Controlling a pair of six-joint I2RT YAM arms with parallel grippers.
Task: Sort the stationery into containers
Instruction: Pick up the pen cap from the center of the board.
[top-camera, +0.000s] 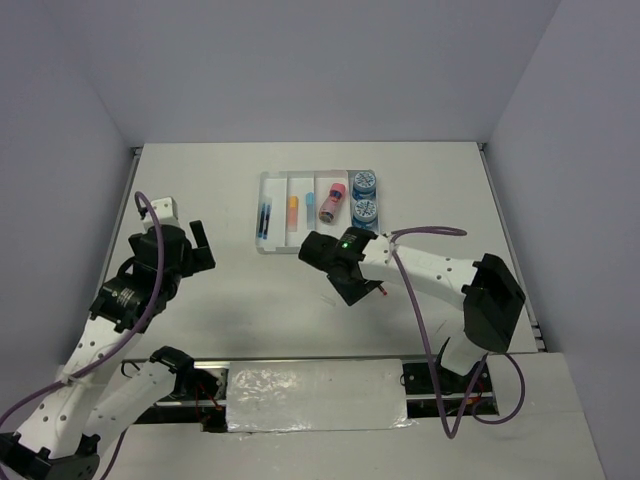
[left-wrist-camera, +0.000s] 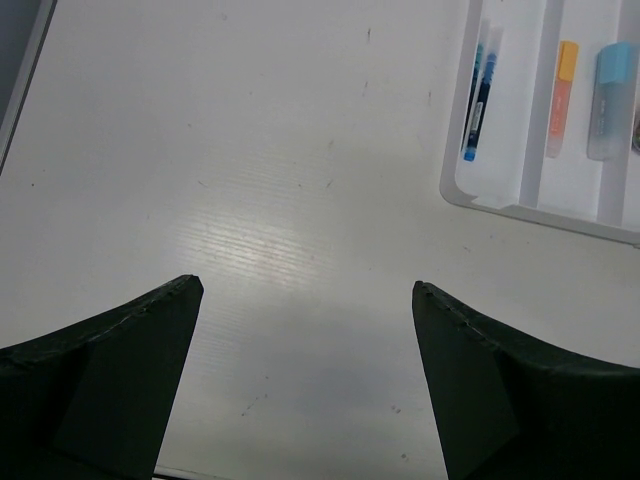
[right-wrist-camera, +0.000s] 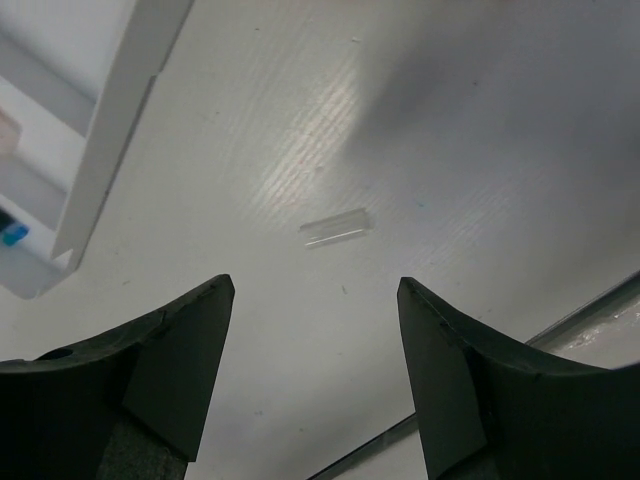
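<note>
Left gripper (left-wrist-camera: 306, 283) gapes wide, empty, with bare table (top-camera: 240, 300) all round. Right gripper (right-wrist-camera: 314, 281) is parted too, gripping nothing, over a clear sliver (right-wrist-camera: 335, 227) — a cap, perhaps. Just beyond, the tray (left-wrist-camera: 530, 208) — blue pen (left-wrist-camera: 478, 100), orange eraser (left-wrist-camera: 563, 95), light-blue eraser (left-wrist-camera: 610, 100), pink cylinder (top-camera: 331, 204) and rolls (top-camera: 364, 183) lie inside.

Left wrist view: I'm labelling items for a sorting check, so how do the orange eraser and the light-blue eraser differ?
The orange eraser is slim; the light-blue eraser is clearly wider. The orange eraser is orange at one end and pinkish at the other, while the light-blue eraser is blue at one end and pale grey at the other. Both lie lengthwise, side by side, in the clear tray.
</note>
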